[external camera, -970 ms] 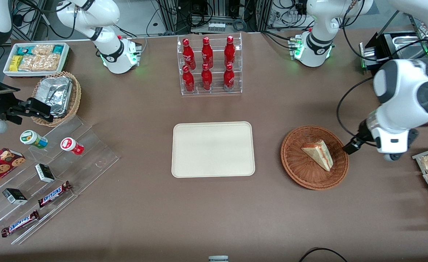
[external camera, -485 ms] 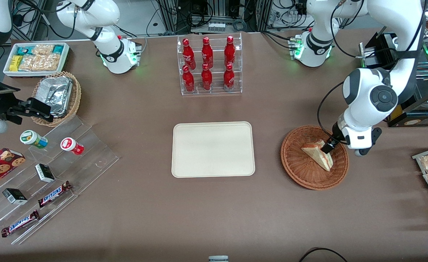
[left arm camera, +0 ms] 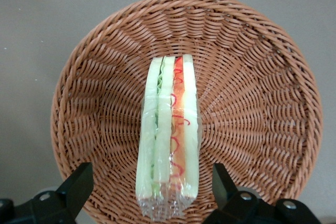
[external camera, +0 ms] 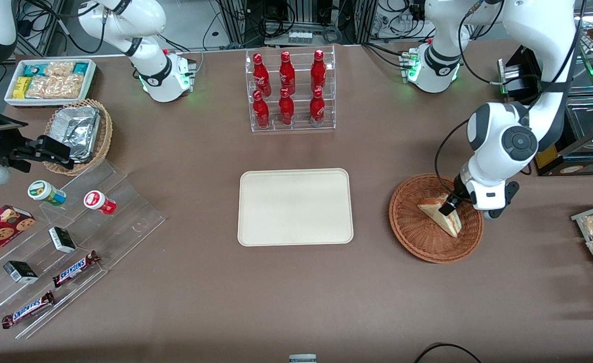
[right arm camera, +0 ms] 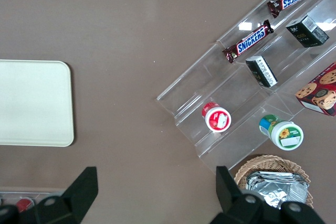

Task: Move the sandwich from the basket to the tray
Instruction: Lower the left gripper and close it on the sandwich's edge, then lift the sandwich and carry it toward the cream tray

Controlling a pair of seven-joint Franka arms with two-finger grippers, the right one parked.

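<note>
We see the sandwich [left arm camera: 169, 140] lying in the basket [left arm camera: 262, 103], toward the working arm's end of the tabletop [external camera: 276, 302]. The hand [left arm camera: 152, 192] hovers just above the sandwich, its fingers [left arm camera: 79, 184] spread, one on each side, not touching it. The tray [external camera: 295, 206] sits mid-tabletop, well apart from the basket.

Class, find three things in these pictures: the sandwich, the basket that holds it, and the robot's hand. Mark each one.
sandwich [left arm camera: 169, 135], left wrist view, on its striped cut edge.
basket [external camera: 411, 222], front view, on bare woven floor.
hand [left arm camera: 152, 187], left wrist view, midway between its open fingertips, above the sandwich.
</note>
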